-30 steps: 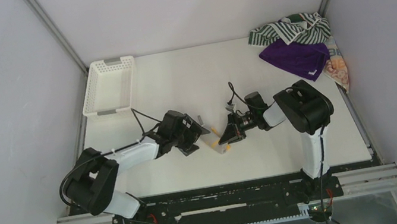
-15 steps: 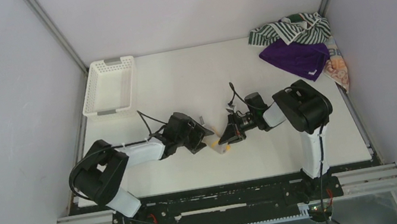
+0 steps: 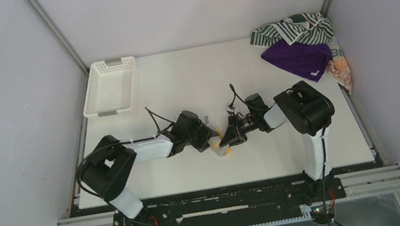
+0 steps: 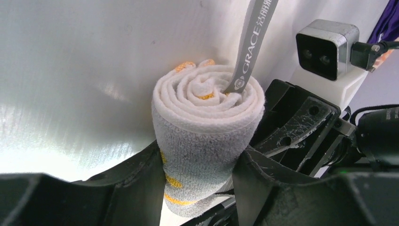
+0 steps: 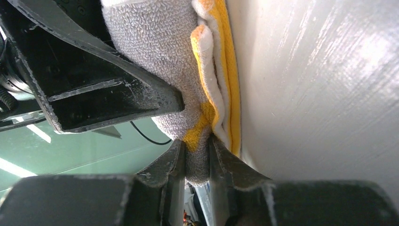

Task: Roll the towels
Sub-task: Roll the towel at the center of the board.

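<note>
A yellow-and-white towel point(image 3: 222, 146) lies rolled up at the table's middle, between my two grippers. In the left wrist view the roll point(image 4: 207, 122) shows its spiral end, with a grey label strip point(image 4: 251, 42) sticking out. My left gripper point(image 4: 200, 162) is closing on the roll, a finger at each side. My right gripper point(image 5: 196, 155) is shut on a fold at the roll's other end point(image 5: 160, 56), with cloth filling the narrow gap between its fingers. In the top view the left gripper point(image 3: 209, 142) and the right gripper point(image 3: 228, 140) face each other across the roll.
Three loose towels are heaped at the back right corner: green-and-white striped point(image 3: 293, 28), purple point(image 3: 298, 58), orange patterned point(image 3: 341, 69). A white lattice basket point(image 3: 110, 86) stands at the back left. The right wrist camera point(image 4: 327, 47) sits close behind the roll.
My left arm has slid right to the roll and its jaws are closing in on its sides. The right gripper has stayed in place on the roll's end.
</note>
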Action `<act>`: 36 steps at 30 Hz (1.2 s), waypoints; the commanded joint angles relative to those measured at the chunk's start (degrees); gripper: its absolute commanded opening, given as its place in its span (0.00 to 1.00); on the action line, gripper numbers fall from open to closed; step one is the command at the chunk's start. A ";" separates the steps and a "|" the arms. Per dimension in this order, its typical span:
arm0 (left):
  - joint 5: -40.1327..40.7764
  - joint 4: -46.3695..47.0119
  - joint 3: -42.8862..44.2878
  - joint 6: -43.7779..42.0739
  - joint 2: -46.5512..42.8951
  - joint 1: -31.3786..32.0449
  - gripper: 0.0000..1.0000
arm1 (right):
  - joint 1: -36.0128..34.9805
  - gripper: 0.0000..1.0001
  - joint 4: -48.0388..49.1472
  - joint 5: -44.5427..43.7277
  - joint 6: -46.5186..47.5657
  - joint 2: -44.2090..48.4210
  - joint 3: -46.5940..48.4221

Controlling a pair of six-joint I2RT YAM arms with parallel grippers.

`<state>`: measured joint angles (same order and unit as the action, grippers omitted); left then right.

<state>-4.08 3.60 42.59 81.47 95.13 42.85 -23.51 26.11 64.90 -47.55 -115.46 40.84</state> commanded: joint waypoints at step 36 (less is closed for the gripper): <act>3.65 -10.10 3.51 -13.49 -0.74 1.89 0.42 | -1.85 0.16 -23.92 -21.59 13.80 1.59 12.97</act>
<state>-0.21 -5.30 47.68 71.81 95.72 44.34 -24.36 3.27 46.19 -35.59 -110.63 52.07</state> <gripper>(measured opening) 0.415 0.241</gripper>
